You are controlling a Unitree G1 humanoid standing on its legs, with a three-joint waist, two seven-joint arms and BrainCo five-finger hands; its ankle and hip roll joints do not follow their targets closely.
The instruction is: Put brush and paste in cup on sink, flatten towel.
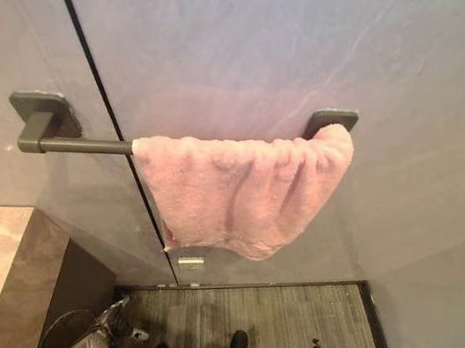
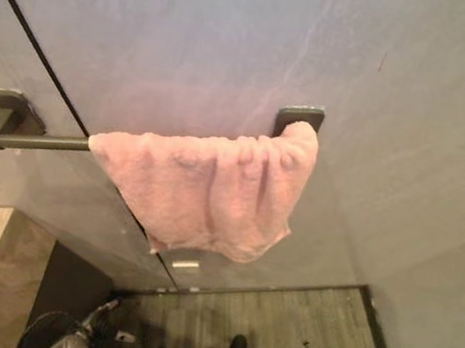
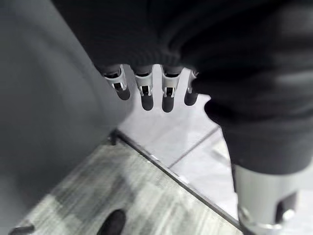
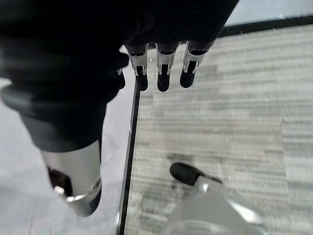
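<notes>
Pink towel (image 1: 242,195) hangs bunched on the dark wall bar (image 1: 85,146), crowded toward the bar's right bracket, left stretch of bar bare. Left hand (image 3: 161,88) and right hand (image 4: 161,73) both low over the wood floor (image 4: 225,127), fingers relaxed and straight, holding nothing

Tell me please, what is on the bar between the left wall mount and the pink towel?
Nothing: in the left eye view that stretch of bar between left mount and bunched towel is bare.
</notes>
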